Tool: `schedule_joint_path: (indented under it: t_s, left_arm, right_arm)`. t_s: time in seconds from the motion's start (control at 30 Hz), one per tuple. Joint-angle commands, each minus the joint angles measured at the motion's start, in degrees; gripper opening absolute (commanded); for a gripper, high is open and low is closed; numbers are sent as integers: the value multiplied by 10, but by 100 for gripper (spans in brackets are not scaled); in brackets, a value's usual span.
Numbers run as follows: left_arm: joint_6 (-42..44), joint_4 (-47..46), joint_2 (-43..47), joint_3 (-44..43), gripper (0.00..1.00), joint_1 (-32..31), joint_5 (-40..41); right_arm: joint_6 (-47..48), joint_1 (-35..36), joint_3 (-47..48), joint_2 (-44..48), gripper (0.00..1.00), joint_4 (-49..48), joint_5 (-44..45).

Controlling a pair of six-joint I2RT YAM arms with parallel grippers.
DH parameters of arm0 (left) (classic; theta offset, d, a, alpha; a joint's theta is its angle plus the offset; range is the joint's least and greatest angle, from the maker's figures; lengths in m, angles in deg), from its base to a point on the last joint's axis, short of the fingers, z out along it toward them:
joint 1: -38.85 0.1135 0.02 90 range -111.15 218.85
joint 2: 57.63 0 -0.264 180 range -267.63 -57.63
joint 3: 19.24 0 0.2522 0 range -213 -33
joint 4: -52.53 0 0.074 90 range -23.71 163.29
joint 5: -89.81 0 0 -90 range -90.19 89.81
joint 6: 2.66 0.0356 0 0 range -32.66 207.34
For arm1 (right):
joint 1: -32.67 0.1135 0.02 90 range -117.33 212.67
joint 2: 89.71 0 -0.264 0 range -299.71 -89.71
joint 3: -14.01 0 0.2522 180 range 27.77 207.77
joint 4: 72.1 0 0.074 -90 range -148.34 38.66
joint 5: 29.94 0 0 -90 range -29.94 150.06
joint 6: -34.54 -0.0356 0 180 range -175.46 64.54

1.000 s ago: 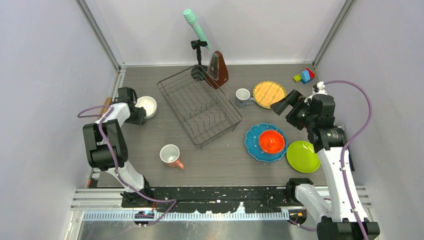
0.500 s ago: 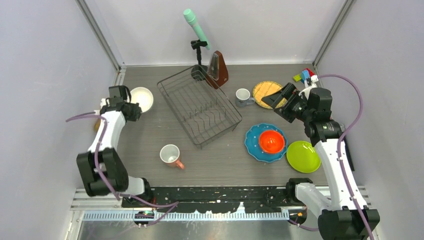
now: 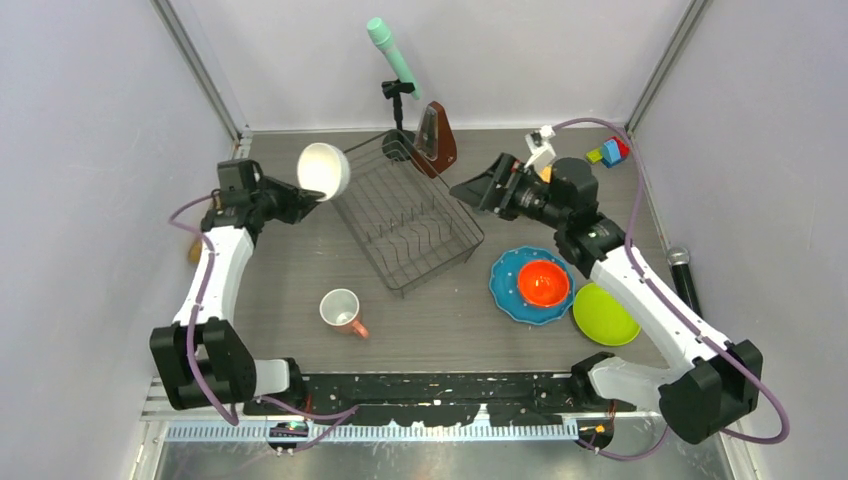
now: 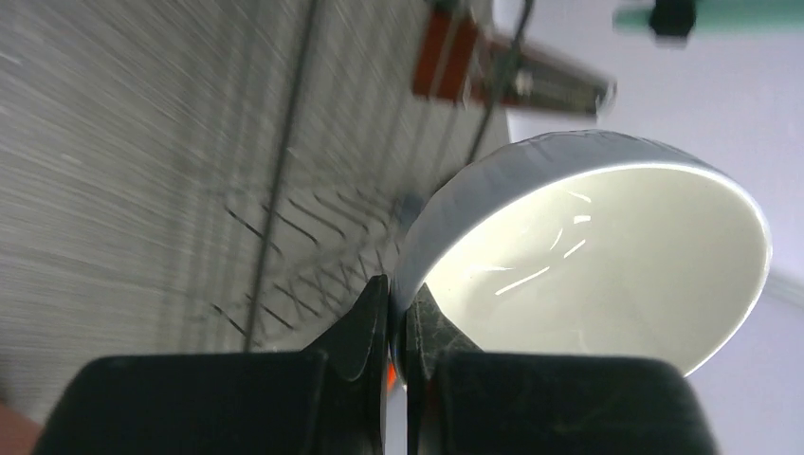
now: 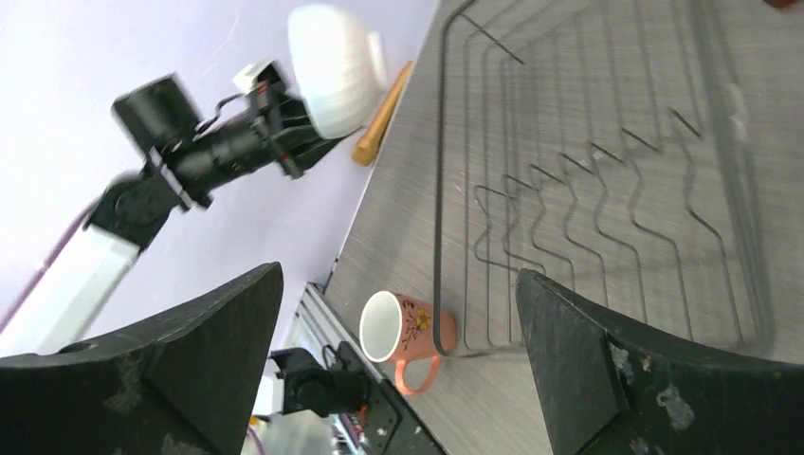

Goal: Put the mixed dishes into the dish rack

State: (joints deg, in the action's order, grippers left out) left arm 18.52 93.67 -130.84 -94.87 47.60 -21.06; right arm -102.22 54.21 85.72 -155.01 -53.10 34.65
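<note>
Currently: white bowl [image 3: 323,170], tilted, rim pinched in left gripper [image 4: 396,313], aloft beside dish rack [image 3: 361,228] left corner. Right gripper [image 3: 470,188] spread wide, empty, beside rack's right edge. Risk: the thin rim pinch may slip and drop the bowl.

Two bowls — white bowl [image 3: 323,170], orange bowl [image 3: 543,283]; two plates showing — blue plate [image 3: 505,275], green plate [image 3: 605,315]; one mug [image 3: 340,310], one rack [image 3: 400,220], one metronome [image 3: 440,145], one rolling pin [image 5: 384,114].

place: lab test cell | signs: plain booth walls [image 3: 80,120]; aluminium rail [image 3: 400,432]; microphone [image 3: 392,58]
</note>
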Motion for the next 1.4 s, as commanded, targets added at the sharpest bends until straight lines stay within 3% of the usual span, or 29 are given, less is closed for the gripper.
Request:
schedule_joint_path:
  t_s: [0.0, 0.17, 0.37, 1.2, 1.37]
  left_arm:
    - [-34, -143, -26, -14, 0, -69, -210]
    - [-74, -211, -61, -19, 0, -137, -265]
    - [-102, -247, -81, -24, 0, -184, -277]
    - [-129, -283, -101, -24, 0, -211, -284]
    - [-130, -286, -100, -23, 0, -212, -284]
  right_arm:
    - [87, 73, 2, -4, 100, -165, 54]
    - [123, 94, 29, -48, 100, -187, 30]
    - [122, 100, 65, -96, 100, -191, 45]
    - [133, 148, 128, -183, 100, -166, 124]
    - [120, 148, 137, -189, 87, -164, 105]
